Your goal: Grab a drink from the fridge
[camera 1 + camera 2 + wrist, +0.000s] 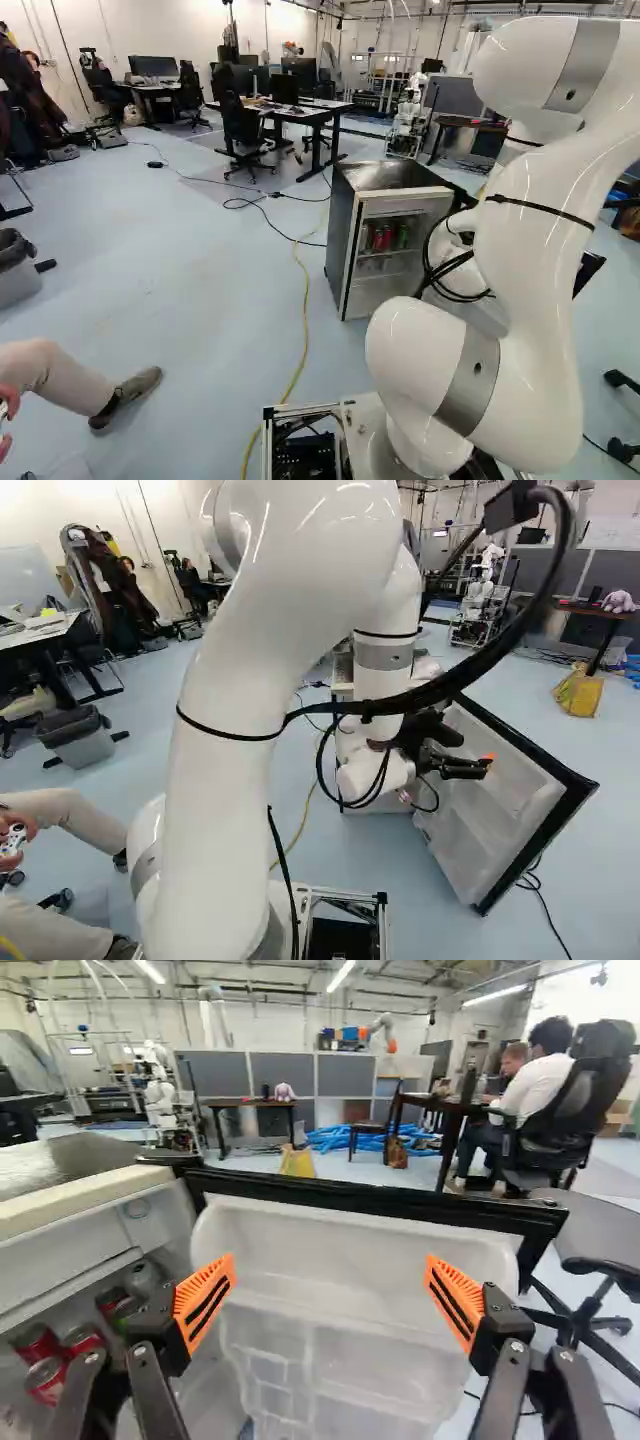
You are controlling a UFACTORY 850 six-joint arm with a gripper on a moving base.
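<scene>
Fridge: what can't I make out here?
- Cans: full count, partly behind the gripper in the wrist view; labels too small in the left base view.
- Shelves: behind the arm, right base view.
- Fridge door: mostly behind the arm, left base view.

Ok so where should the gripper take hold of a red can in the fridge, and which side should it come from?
I'd close the gripper around the middle of the red can, coming level through the open front of the fridge. The can stands upright with its round side towards the opening, and the white panel above probably rules out a top grip.
</scene>
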